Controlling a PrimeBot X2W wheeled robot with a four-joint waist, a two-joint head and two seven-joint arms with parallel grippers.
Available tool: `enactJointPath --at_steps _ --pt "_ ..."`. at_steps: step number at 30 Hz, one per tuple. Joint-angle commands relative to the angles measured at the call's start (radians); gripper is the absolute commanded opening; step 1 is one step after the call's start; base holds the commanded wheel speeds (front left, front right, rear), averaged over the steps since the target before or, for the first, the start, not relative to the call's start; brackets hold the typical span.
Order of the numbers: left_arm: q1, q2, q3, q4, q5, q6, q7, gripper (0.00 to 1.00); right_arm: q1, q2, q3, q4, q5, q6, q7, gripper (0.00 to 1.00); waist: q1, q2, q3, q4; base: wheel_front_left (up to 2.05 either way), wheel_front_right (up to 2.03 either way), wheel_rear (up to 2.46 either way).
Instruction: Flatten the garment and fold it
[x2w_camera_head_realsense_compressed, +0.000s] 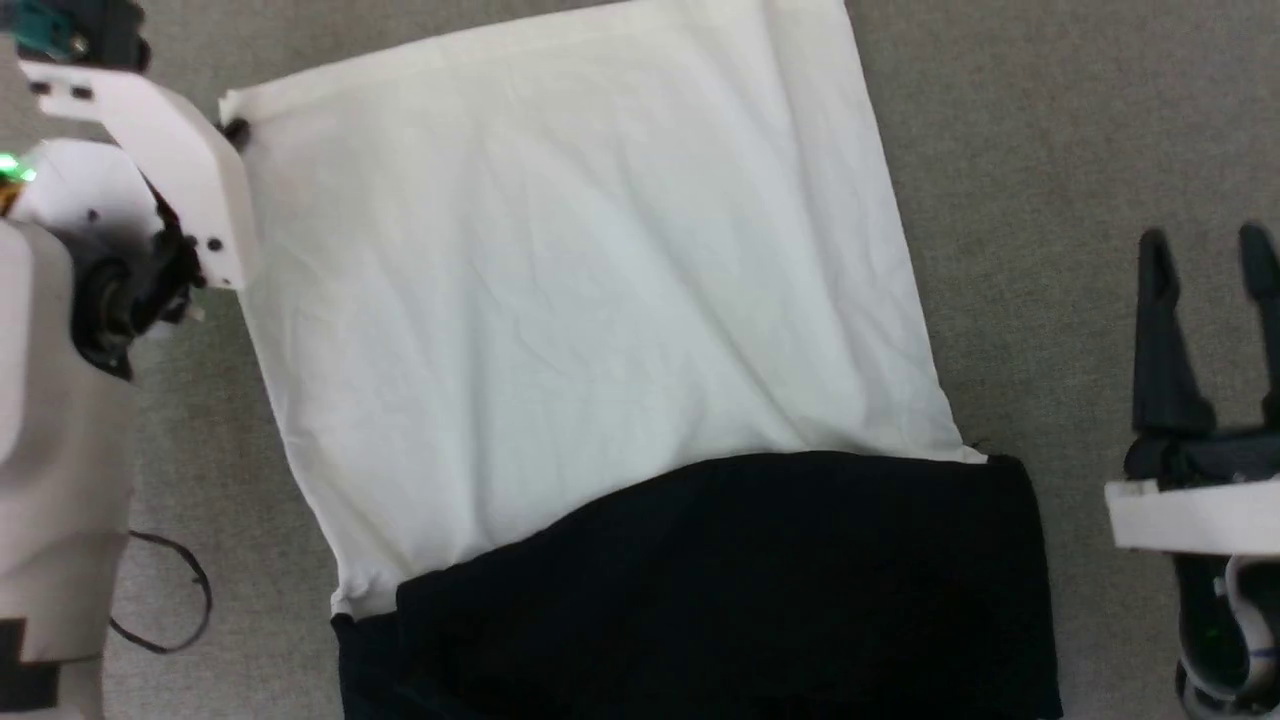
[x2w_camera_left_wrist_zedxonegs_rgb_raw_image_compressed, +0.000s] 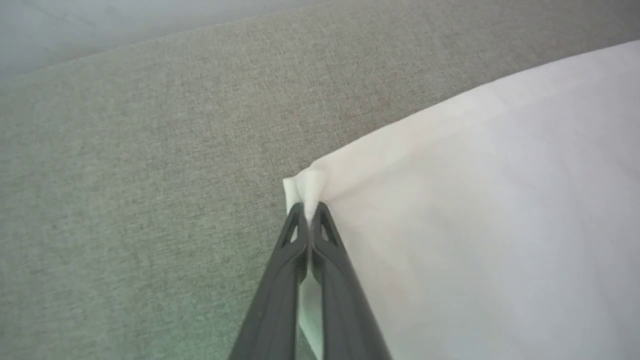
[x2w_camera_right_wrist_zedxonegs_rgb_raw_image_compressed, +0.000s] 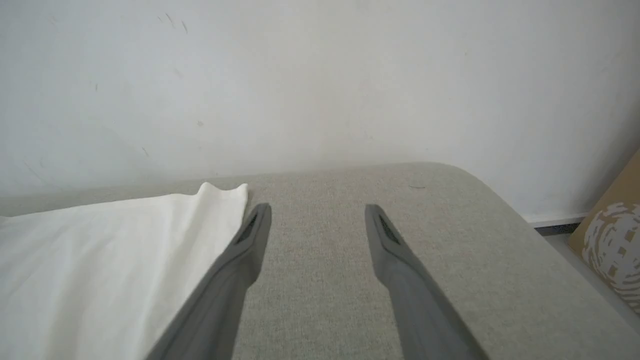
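Left wrist view: left jaws tight on the garment (x2w_camera_left_wrist_zedxonegs_rgb_raw_image_compressed: 475, 210) corner; head view: right jaws wide apart.

left gripper (x2w_camera_left_wrist_zedxonegs_rgb_raw_image_compressed: 311, 216) pinching garment (x2w_camera_left_wrist_zedxonegs_rgb_raw_image_compressed: 480, 210) corner

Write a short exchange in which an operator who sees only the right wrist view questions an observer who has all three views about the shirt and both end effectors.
Operator: My right end effector is open over grey fabric, with the shirt to one side. Is the other arm holding anything?
Observer: Yes. The left end effector is shut on the shirt's far left corner, pinching a small tuft of white cloth.
Operator: Is the shirt white all over?
Observer: No. In the head view a black section lies across its near edge.
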Motion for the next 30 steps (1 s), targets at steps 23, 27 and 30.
enactJointPath --at_steps 23,27,30 --pt "-0.038 -0.132 -0.099 -0.030 -0.021 -0.036 -0.162 0.00 -0.873 -0.109 0.069 0.489 0.005 -0.001 0.731 1.00 0.0000 0.0000 0.031 0.166 0.00 0.00 0.00" --pt "-0.060 -0.145 -0.117 -0.036 -0.020 -0.040 -0.170 0.00 -0.886 -0.105 0.073 0.574 -0.025 -0.001 0.761 1.00 0.0000 0.0000 0.062 0.193 0.00 0.00 0.00" --pt "-0.080 -0.153 -0.131 -0.045 -0.023 -0.043 -0.175 0.00 -0.885 -0.098 0.072 0.629 -0.044 -0.001 0.790 1.00 0.0000 0.0000 0.092 0.212 0.00 0.00 0.00"
